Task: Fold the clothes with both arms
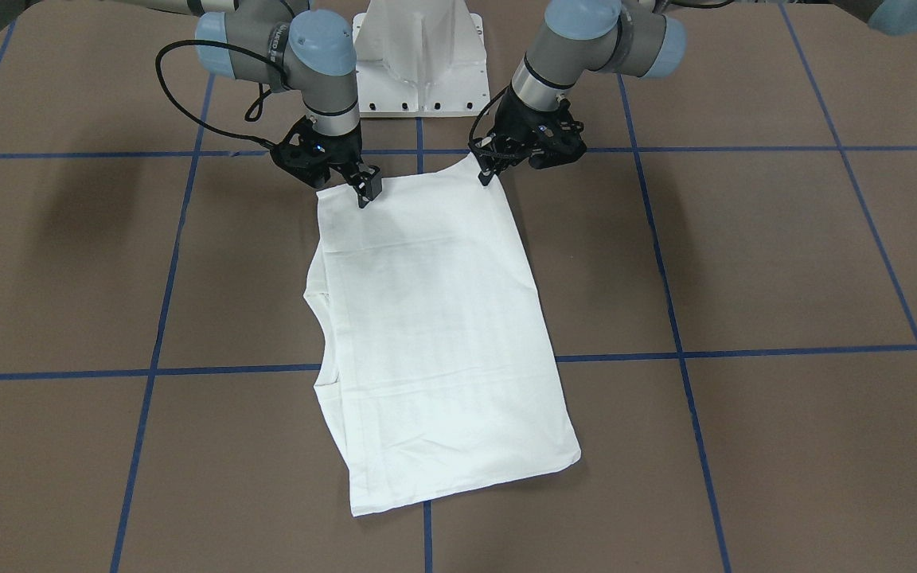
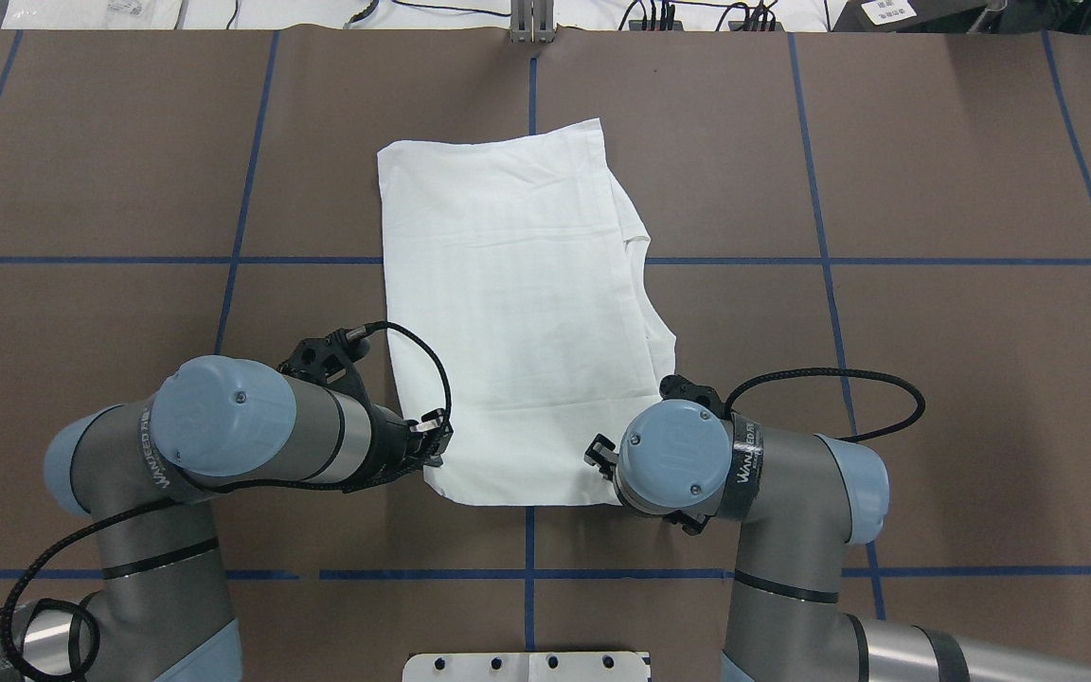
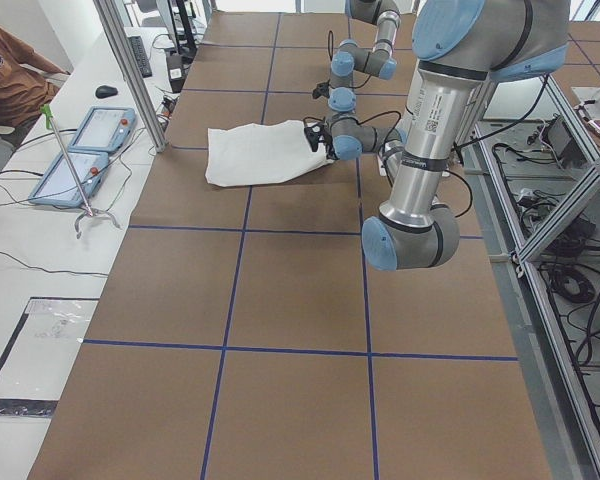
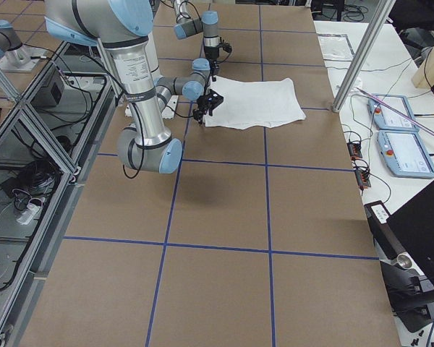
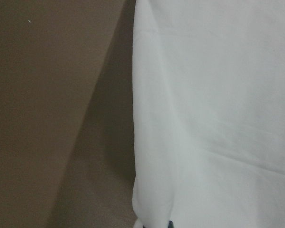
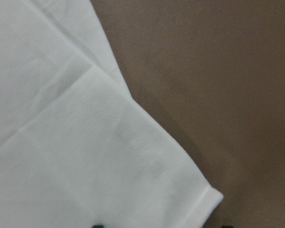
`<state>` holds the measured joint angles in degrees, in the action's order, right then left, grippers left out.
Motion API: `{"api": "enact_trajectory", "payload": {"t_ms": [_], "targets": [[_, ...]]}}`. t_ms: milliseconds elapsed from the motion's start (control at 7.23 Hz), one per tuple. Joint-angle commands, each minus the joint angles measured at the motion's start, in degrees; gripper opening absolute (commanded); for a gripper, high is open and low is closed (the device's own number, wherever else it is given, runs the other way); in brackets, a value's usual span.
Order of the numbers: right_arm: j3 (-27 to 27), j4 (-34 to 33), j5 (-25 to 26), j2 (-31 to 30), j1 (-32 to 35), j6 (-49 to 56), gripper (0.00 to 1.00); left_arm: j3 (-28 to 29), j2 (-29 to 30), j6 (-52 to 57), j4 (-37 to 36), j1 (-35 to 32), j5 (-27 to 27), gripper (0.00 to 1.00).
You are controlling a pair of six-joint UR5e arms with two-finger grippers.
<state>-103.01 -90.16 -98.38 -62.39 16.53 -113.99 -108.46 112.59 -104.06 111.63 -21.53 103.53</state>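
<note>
The white shirt (image 1: 435, 334) lies folded into a long rectangle on the brown table, also seen in the overhead view (image 2: 508, 313); its print and collar are hidden. My left gripper (image 1: 489, 173) is at the shirt's near corner on my left side (image 2: 434, 447), shut on the cloth, which rises to a small peak there. The left wrist view shows the shirt's edge (image 5: 213, 118) up close. My right gripper (image 1: 368, 189) is at the other near corner, largely hidden under the wrist from overhead (image 2: 599, 455). Its fingers stand apart around the hemmed corner (image 6: 61, 156).
The white pedestal base (image 1: 419, 56) stands between the arms at the table's robot side (image 2: 527, 666). Blue tape lines (image 1: 419, 368) grid the brown surface. Beyond the far edge is a side desk with two tablets (image 3: 80, 150) and a seated person (image 3: 10, 70).
</note>
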Motion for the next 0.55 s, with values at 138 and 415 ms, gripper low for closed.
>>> {"api": "enact_trajectory", "payload": {"t_ms": [138,415], "targets": [[0.52,0.08,0.03,0.43,-0.10,-0.52,0.63,0.00,0.00,0.00,-0.01,-0.09,0.00,0.00],[0.53,0.08,-0.06,0.43,-0.10,-0.53,0.32,0.09,-0.09,0.00,-0.01,-0.09,0.00,0.00]]}}
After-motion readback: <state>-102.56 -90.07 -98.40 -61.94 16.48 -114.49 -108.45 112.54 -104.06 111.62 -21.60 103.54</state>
